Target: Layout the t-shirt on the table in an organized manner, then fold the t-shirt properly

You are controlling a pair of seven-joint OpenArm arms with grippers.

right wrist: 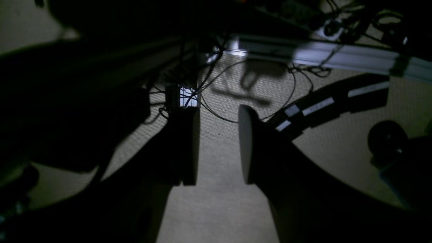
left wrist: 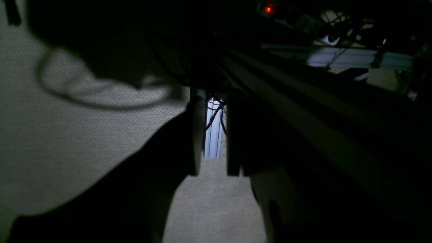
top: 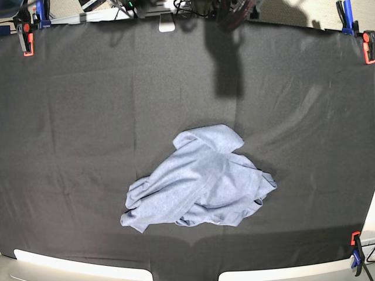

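The t-shirt [top: 199,181] lies in a crumpled heap a little below the middle of the surface [top: 76,117], folded over itself with a rounded lobe at the top and loose edges trailing to the lower left — no sleeve, collar or hem can be told apart with confidence. Neither arm shows in the base view; both wrist views look down past the surface's edge at the carpeted floor and a pale metal rail. The left end effector [left wrist: 214,168] has its jaws set narrowly apart with nothing between them, and the right end effector [right wrist: 219,162] stands somewhat wider, also empty. The step in hand is judged to be the first: spreading the shirt flat. To do it well, each arm should likely take a separate outer edge of the heap, pinching a single layer rather than the bunched middle, then lift and draw apart so the fabric opens without dragging the black cloth under it. White labels sit on a dark bar in the right wrist view, but their print is too small to read
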